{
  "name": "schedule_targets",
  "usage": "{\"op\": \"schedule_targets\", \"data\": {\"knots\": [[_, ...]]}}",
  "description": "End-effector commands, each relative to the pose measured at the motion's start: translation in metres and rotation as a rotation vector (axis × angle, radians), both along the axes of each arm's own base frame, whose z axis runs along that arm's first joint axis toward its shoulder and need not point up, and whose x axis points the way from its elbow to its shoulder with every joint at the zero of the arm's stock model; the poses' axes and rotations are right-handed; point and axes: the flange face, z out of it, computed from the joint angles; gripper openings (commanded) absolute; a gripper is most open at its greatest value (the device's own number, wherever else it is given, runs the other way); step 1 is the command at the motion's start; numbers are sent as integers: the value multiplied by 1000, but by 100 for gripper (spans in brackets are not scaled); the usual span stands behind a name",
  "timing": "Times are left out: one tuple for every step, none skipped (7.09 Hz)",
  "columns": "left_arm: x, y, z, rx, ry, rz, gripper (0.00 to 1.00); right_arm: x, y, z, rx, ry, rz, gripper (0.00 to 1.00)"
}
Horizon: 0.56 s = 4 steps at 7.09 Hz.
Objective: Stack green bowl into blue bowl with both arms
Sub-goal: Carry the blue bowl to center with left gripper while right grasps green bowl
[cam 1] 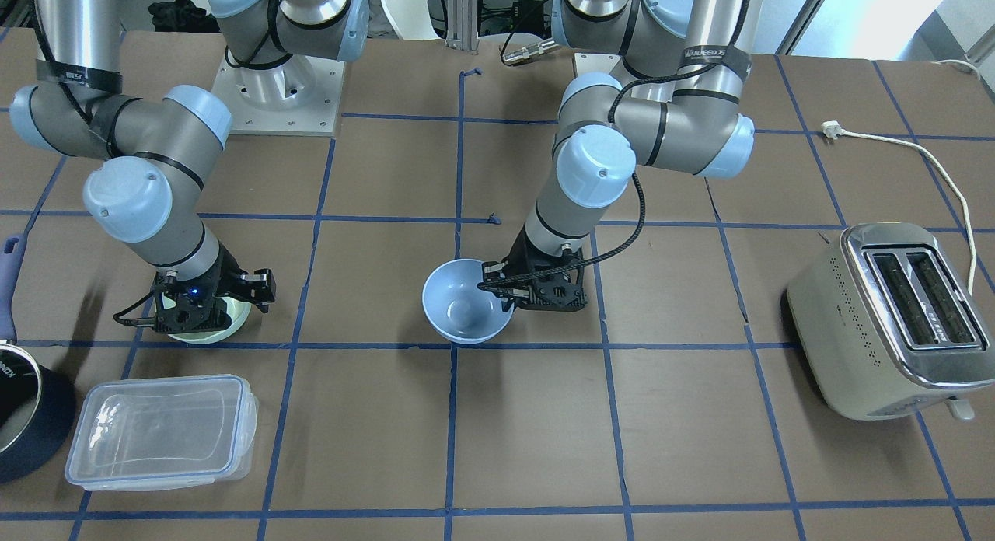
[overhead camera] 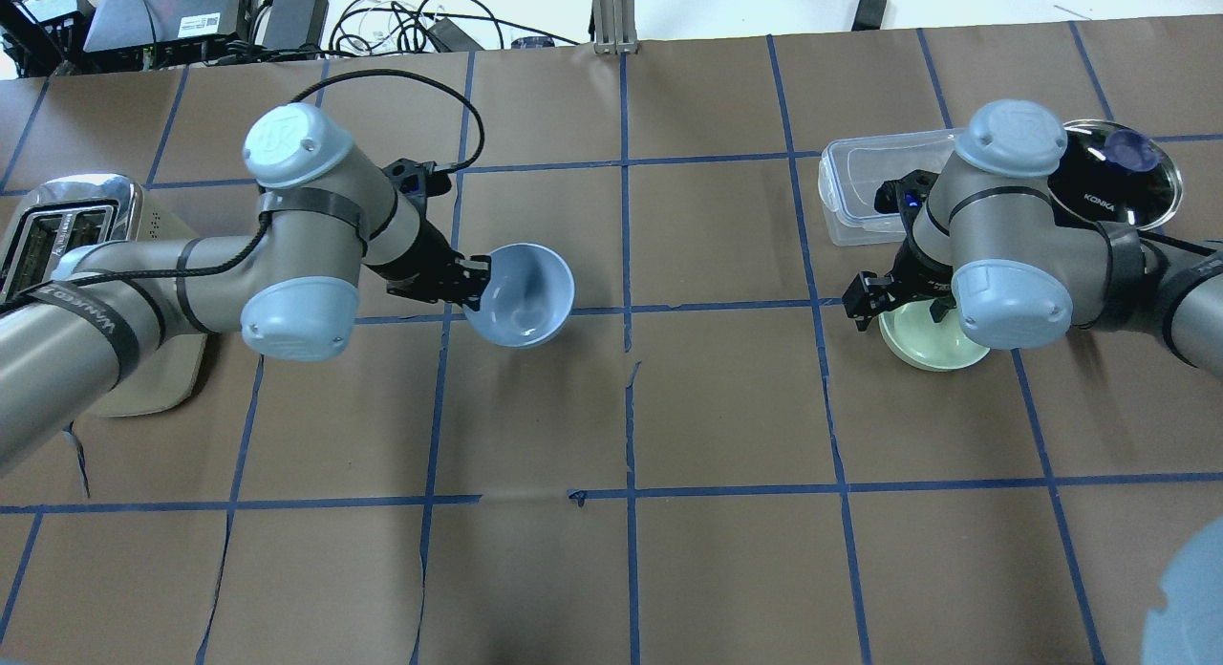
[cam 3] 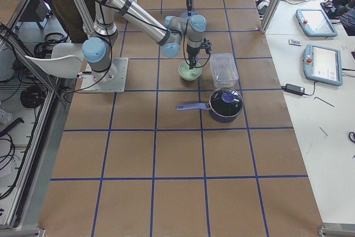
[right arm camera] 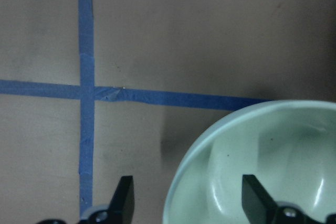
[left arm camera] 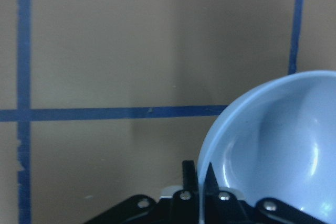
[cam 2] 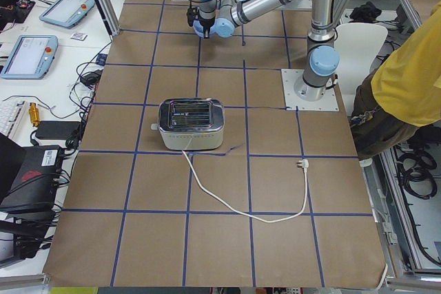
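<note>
The blue bowl (cam 1: 465, 304) is near the table's middle, slightly tilted, with its opening turned mostly upward. My left gripper (cam 1: 497, 288) is shut on its rim; the overhead view shows the gripper (overhead camera: 473, 283) at the bowl's (overhead camera: 524, 297) left edge, and the left wrist view shows the fingers pinching the rim (left arm camera: 202, 174). The green bowl (overhead camera: 932, 345) rests upright on the table. My right gripper (overhead camera: 903, 307) is open and low over it. In the right wrist view one finger is outside the green bowl (right arm camera: 252, 150) and one finger (right arm camera: 257, 200) is inside.
A clear lidded container (cam 1: 159, 432) and a navy saucepan (cam 1: 27, 424) lie close to the green bowl. A toaster (cam 1: 894, 319) with a loose cord (cam 1: 933, 160) stands at the robot's far left. Blue tape lines grid the brown table.
</note>
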Motion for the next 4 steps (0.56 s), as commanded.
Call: {"op": "schedule_targets", "data": {"knots": [[-28,13,-15,20,-5,6,0,0,0,6,-9,-2,-3,0],[-35,23,-16,13,-40,-22,0,-1,-1,7,-9,6,-2,0],[-34,29,-21,13,-76,-29,1,-1,0,14,-21,10,-8,0],[-34,29,-18,7,-76,-27,2,-1,2,30,-49,16,-16,0]]}}
